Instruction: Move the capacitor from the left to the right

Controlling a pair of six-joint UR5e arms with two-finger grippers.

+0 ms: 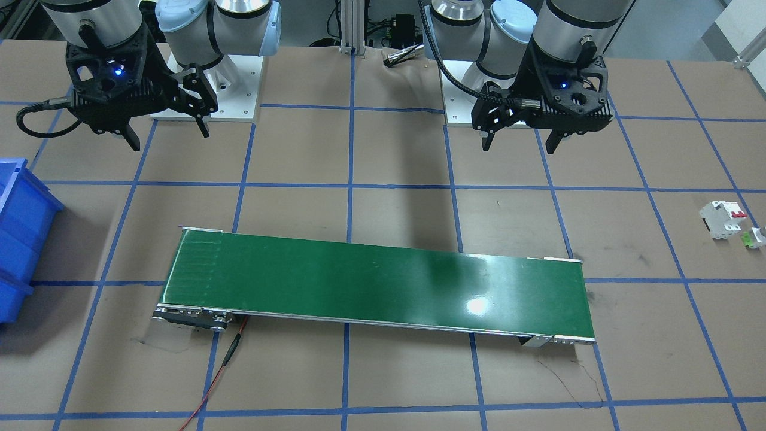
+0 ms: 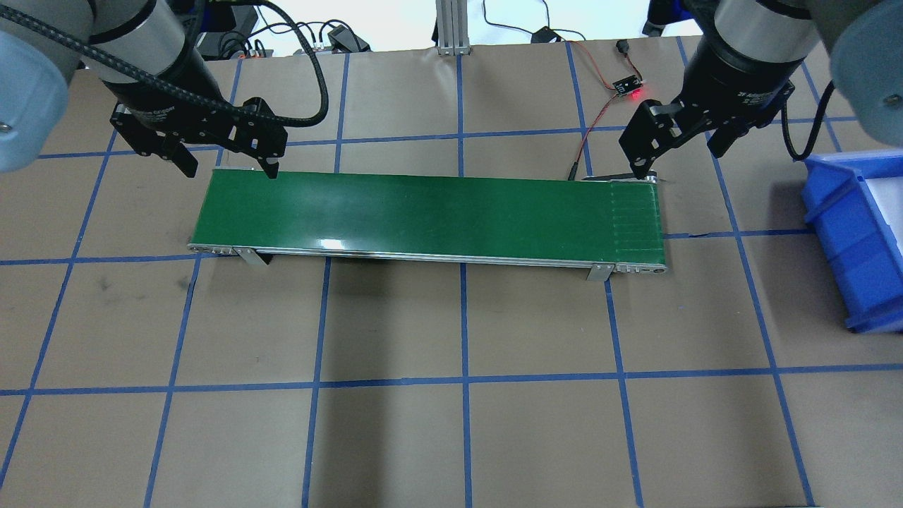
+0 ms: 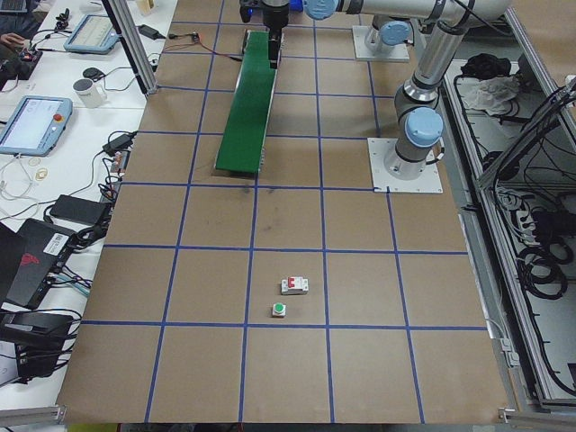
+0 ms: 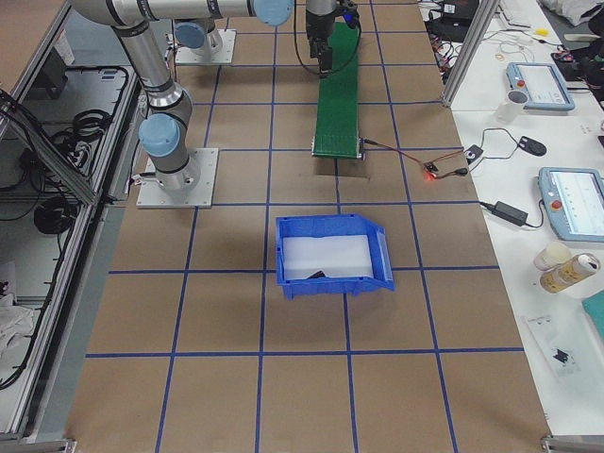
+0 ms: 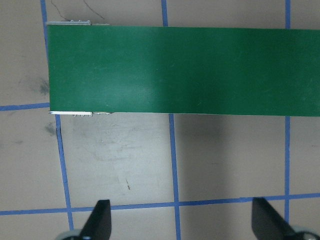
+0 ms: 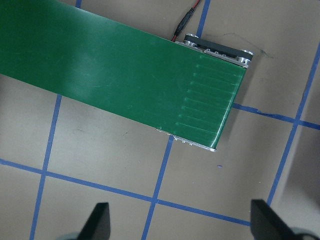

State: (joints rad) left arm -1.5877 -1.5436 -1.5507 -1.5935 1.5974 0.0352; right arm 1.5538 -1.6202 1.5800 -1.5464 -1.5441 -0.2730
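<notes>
Left pincer (image 2: 231, 168) and right pincer (image 2: 677, 161) are hanging wide open, empty, near opposite ends of the green belt (image 2: 423, 212). A small dark part, presumably the capacitor (image 4: 316, 275), is lying inside the blue bin (image 4: 332, 286) on the counter's right. Transfer is looking finished; nothing more is needing a grasp.

Two robot arms (image 2: 141, 42), two grippers: left gripper (image 2: 229, 168), right gripper (image 2: 679, 156). One green conveyor (image 2: 423, 212), mid-table. One blue bin (image 4: 330, 286), right end; one capacitor (image 4: 317, 275) inside. At left end, one white breaker (image 1: 723, 218), one green-and-white part (image 1: 751, 237) beside it. One red-lit sensor board (image 2: 624, 86), conveyor's far side. Two tablets (image 4: 574, 203) on side bench (image 4: 528, 123).
</notes>
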